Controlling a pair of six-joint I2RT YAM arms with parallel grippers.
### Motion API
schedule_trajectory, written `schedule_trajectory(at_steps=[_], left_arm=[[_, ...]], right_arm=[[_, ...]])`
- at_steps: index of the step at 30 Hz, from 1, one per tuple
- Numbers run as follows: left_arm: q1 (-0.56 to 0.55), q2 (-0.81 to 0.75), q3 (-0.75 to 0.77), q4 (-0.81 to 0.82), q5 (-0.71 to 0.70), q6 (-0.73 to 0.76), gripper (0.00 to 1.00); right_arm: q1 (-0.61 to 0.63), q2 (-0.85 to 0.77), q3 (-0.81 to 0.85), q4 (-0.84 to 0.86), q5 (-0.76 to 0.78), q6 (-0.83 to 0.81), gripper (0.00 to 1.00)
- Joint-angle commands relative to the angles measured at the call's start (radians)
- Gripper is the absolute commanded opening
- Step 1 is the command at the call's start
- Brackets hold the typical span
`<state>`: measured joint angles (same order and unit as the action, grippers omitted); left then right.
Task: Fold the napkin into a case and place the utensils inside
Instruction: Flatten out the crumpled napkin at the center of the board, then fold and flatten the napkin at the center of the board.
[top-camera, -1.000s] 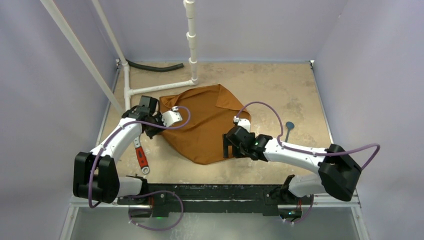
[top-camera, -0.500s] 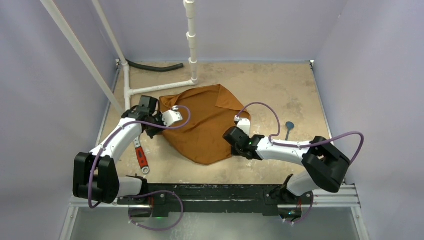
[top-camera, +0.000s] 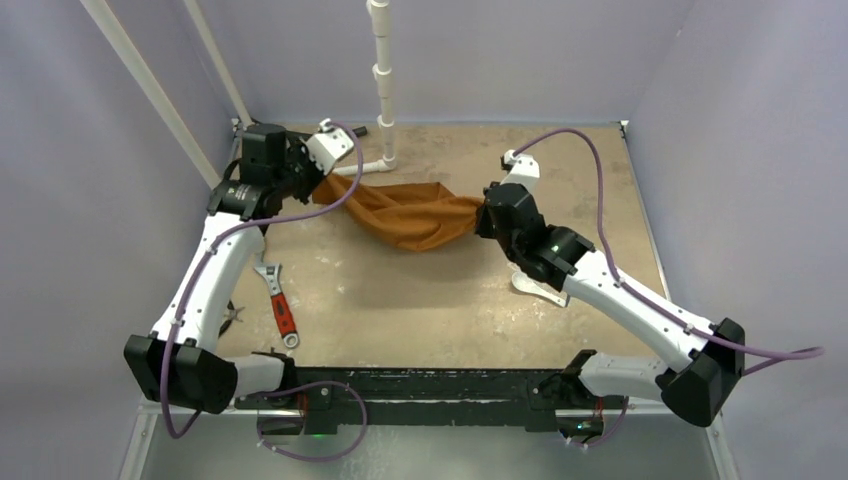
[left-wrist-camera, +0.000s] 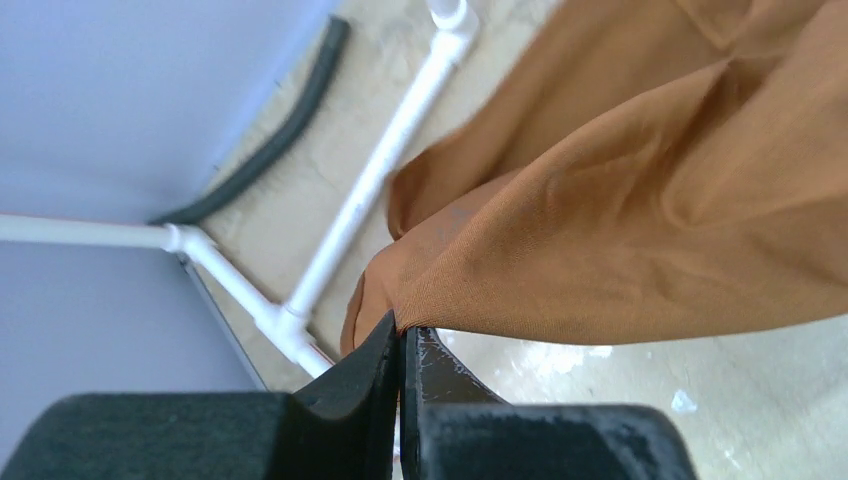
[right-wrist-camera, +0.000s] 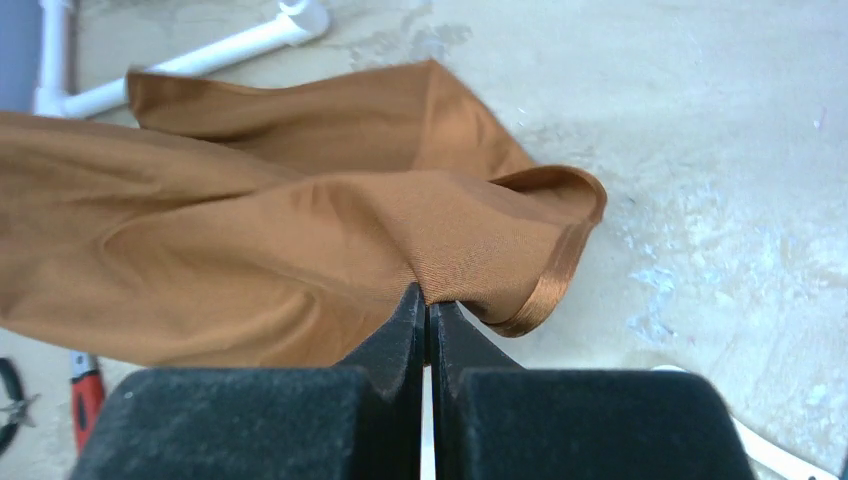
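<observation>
Spreading step, I judge: left tool (left-wrist-camera: 402, 335) and right tool (right-wrist-camera: 425, 305) each pinch a napkin (top-camera: 410, 218) corner; it sags between them, above the surface (top-camera: 420, 310). Next I must lay it flat, taut, for the first fold.

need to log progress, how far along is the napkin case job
Done: only the grasp. In hand: left gripper and right gripper are each shut on an end of the napkin, stretched between them. Left: all the folding; the white spoon lies outside the cloth.
</observation>
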<state>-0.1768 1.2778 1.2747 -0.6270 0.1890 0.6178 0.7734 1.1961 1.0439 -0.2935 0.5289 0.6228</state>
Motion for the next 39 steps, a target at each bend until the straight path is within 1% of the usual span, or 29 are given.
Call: schedule_trajectory(at_steps=[1, 5, 7, 9, 10, 12, 14, 16, 18, 19, 21, 23, 26, 29, 31, 32, 35, 39], left_arm=[[0.007, 0.0, 0.098, -0.076, 0.05, -0.051, 0.0], [0.008, -0.046, 0.008, -0.109, 0.037, 0.014, 0.0], [0.007, -0.058, -0.018, -0.095, 0.019, 0.006, 0.0], [0.008, -0.061, -0.023, -0.022, -0.011, -0.033, 0.0], [0.007, -0.058, -0.022, 0.034, -0.023, -0.053, 0.0], [0.008, -0.043, -0.012, 0.117, -0.046, -0.087, 0.0], [0.007, -0.009, 0.014, 0.161, -0.074, -0.109, 0.0], [0.008, 0.028, 0.052, 0.154, -0.094, -0.115, 0.0], [0.007, 0.047, 0.074, 0.092, -0.076, -0.093, 0.0], [0.008, 0.047, 0.067, 0.049, -0.056, -0.07, 0.0], [0.007, 0.025, 0.028, -0.036, -0.012, -0.012, 0.0], [0.008, -0.01, -0.054, -0.126, 0.032, 0.058, 0.0], [0.008, -0.074, -0.159, -0.261, 0.073, 0.169, 0.0], [0.008, -0.147, -0.232, -0.365, 0.09, 0.233, 0.0], [0.007, -0.185, -0.258, -0.436, 0.097, 0.27, 0.0], [0.007, -0.195, -0.267, -0.467, 0.101, 0.289, 0.0], [0.007, -0.193, -0.297, -0.523, 0.095, 0.322, 0.0], [0.008, -0.169, -0.336, -0.531, 0.066, 0.33, 0.0]], right_arm=[[0.004, 0.022, 0.056, -0.091, -0.03, -0.057, 0.0], [0.004, -0.01, -0.011, -0.105, -0.084, -0.021, 0.0], [0.005, -0.031, -0.012, -0.105, -0.123, -0.021, 0.0], [0.002, -0.023, 0.024, -0.096, -0.095, -0.045, 0.0], [-0.005, -0.005, 0.074, -0.093, -0.085, -0.063, 0.0], [-0.02, 0.056, 0.162, -0.085, -0.078, -0.106, 0.0], [-0.036, 0.121, 0.253, -0.077, -0.081, -0.143, 0.0], [-0.049, 0.176, 0.324, -0.073, -0.088, -0.169, 0.0], [-0.051, 0.21, 0.363, -0.093, -0.11, -0.171, 0.0], [-0.051, 0.212, 0.357, -0.102, -0.129, -0.169, 0.0], [-0.05, 0.19, 0.297, -0.111, -0.147, -0.144, 0.0], [-0.051, 0.138, 0.194, -0.104, -0.169, -0.127, 0.0], [-0.036, 0.039, 0.018, -0.138, -0.305, -0.052, 0.0], [0.067, -0.059, -0.111, -0.202, -0.364, 0.048, 0.0], [0.137, -0.085, -0.167, -0.241, -0.433, 0.096, 0.0], [0.148, -0.088, -0.184, -0.261, -0.476, 0.108, 0.0], [0.151, -0.089, -0.219, -0.28, -0.505, 0.111, 0.0], [0.15, -0.032, -0.219, -0.274, -0.527, 0.103, 0.0]])
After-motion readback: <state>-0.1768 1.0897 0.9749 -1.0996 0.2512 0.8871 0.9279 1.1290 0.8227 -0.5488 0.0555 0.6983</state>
